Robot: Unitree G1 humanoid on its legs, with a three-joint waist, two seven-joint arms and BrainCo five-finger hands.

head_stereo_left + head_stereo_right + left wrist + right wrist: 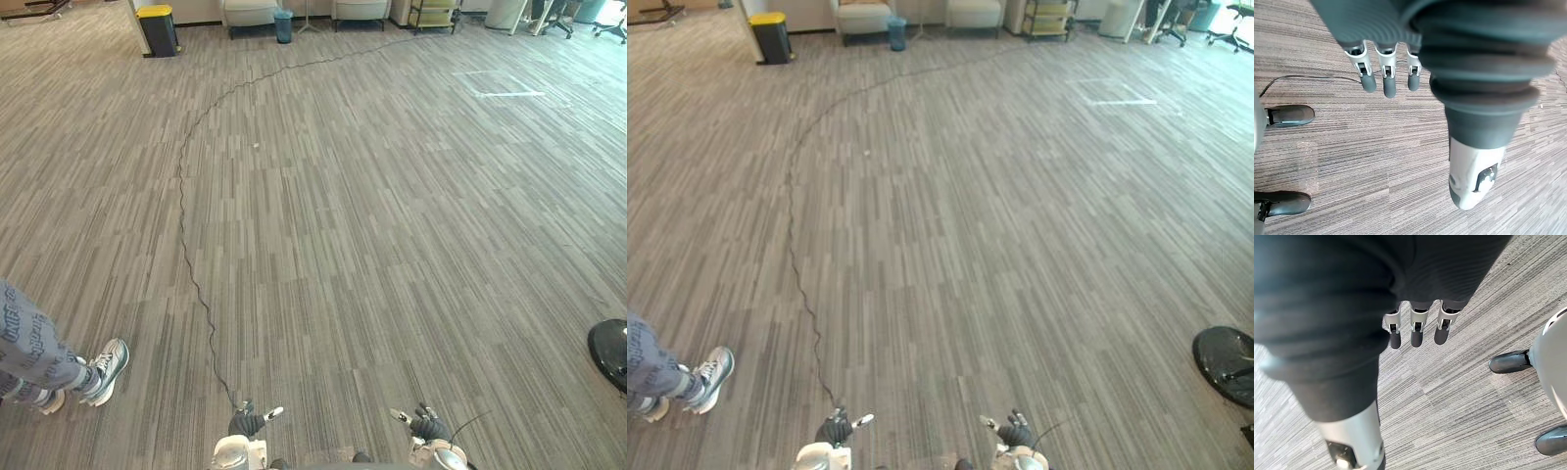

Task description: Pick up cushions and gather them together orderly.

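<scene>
One yellow-lidded bin [158,31] stands far off; left hand [1385,73], right hand [1418,330] empty.

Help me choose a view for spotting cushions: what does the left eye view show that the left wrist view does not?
Left eye view: a yellow-lidded bin, a person's shoe, a black round base and the right hand. Left wrist view: the left hand from close, fingers straight, holding nothing. Both: the striped grey carpet and that left hand.
</scene>
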